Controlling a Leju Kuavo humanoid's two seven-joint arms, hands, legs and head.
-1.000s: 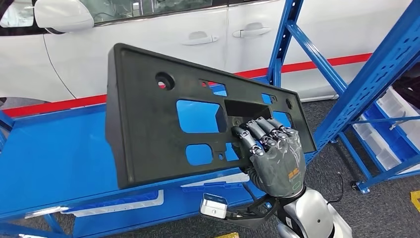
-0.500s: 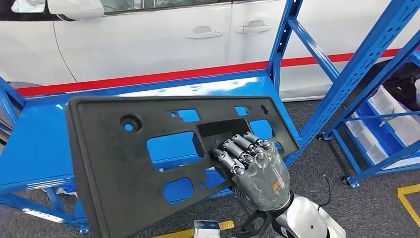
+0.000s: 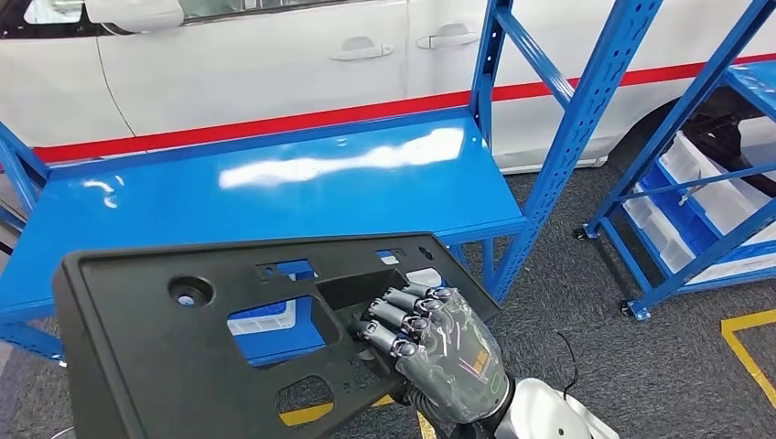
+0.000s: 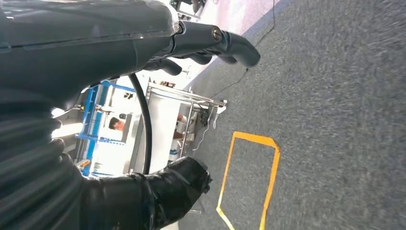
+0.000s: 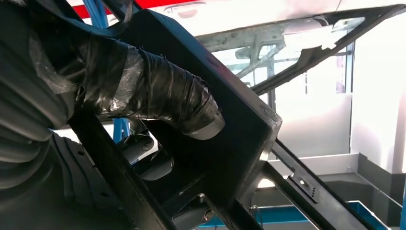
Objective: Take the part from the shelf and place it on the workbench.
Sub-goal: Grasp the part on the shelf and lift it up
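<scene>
The part is a wide black plastic panel (image 3: pixel 137 357) with several cut-outs, carried low in front of me in the head view, clear of the blue shelf board (image 3: pixel 274 192) behind it. My right hand (image 3: pixel 439 352) grips its right end, with the fingers hooked through a rectangular opening. In the right wrist view a taped thumb (image 5: pixel 158 96) presses against the panel's (image 5: pixel 239 143) rim. My left hand (image 4: pixel 119 43) hangs over the grey floor and holds nothing, thumb and dark fingers (image 4: pixel 158 191) apart.
A white car (image 3: pixel 229 64) stands behind the shelf. Blue rack posts (image 3: pixel 586 128) rise at right, beside a second rack with white bins (image 3: pixel 714 192). Yellow floor tape (image 3: pixel 746 343) marks the grey carpet. A metal cart (image 4: pixel 186 110) and a distant person (image 4: pixel 115 124) appear beyond the left hand.
The whole view has shifted back from the shelf. The panel, still gripped by my right hand, has come off the shelf board and sunk lower and to the left.
</scene>
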